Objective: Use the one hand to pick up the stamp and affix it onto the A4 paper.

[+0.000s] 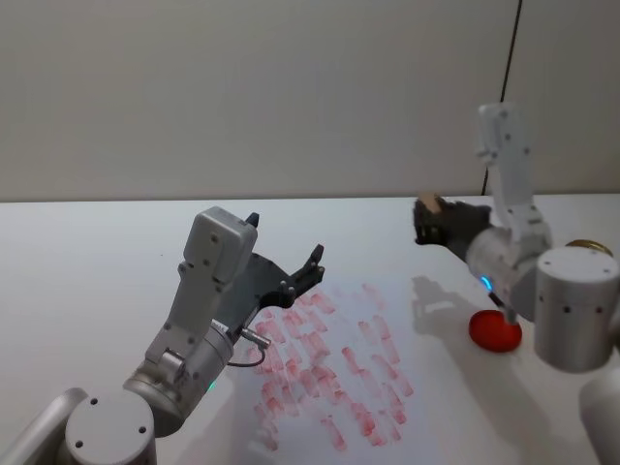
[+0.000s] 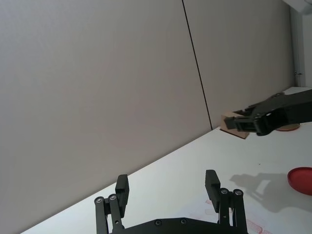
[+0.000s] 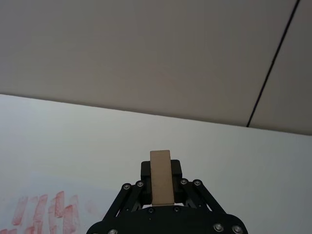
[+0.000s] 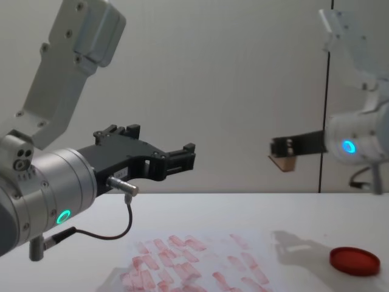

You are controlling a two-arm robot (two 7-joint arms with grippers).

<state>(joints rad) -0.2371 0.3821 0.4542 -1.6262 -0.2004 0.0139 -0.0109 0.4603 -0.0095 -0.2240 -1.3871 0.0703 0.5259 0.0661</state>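
My right gripper (image 1: 427,221) hangs in the air above the table's right half, shut on the stamp (image 1: 431,205), a small tan wooden block (image 3: 161,183) that sticks out between its fingers (image 4: 283,162). It is above and to the right of the A4 paper (image 1: 329,363), a white sheet covered in pinkish-red prints (image 4: 188,261). My left gripper (image 1: 285,262) hovers open over the paper's left part, with nothing in it (image 2: 167,186). The left wrist view also shows the stamp (image 2: 234,125) in the right gripper farther off.
A flat round red dish (image 1: 495,330) lies on the white table (image 1: 87,262) to the right of the paper, below the right arm (image 4: 354,260). A brass-coloured round object (image 1: 589,248) sits at the far right edge.
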